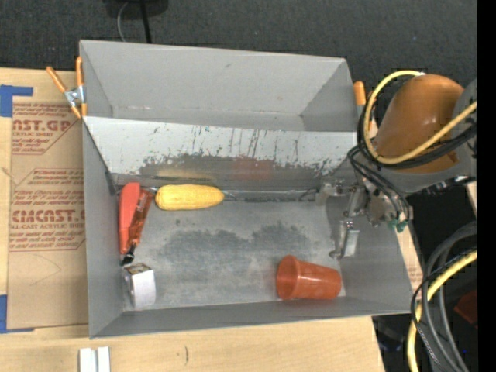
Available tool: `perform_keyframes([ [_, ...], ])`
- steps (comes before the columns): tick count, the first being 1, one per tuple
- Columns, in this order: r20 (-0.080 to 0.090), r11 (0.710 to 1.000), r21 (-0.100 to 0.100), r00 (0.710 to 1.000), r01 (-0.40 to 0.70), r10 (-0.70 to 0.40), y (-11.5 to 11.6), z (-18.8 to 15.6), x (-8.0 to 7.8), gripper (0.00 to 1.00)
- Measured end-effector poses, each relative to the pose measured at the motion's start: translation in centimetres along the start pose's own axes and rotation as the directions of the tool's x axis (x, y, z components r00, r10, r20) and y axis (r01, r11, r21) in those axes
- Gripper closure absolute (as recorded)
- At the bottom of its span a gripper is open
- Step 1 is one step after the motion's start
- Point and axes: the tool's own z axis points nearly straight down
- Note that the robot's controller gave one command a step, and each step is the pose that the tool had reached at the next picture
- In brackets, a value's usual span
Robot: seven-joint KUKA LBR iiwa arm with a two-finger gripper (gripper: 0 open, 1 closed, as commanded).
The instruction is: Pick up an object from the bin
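Gripper [344, 240] sits at the right side of the bin [232, 76], just beside 1 orange plastic cup [308, 279] near the front wall. Open or closed: cannot tell; no load seen. Cup lies on its side, long axis left-right. Recommended: centre over the cup and grip across that axis.

Even light, faint shadows inside the bin [232, 242].

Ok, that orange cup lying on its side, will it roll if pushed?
Probably: the orange cup lies on its round side, so a push would likely roll it. It looks like a plastic cup, so probably light and easily squashed.
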Motion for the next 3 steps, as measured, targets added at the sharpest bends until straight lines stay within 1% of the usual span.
perform_keyframes([
  [1, 0.008, 1.0, 0.001, 1.0, 0.001, -0.001, 0.0, -0.4, -0.2, 0.0],
  [2, 0.011, 0.997, 0.003, 0.997, 0.08, -0.08, 1.7, 2.7, 1.0, 0.0],
  [3, 0.009, 0.995, -0.001, 0.995, 0.098, -0.098, -0.7, 7.0, 2.7, 0.0],
])
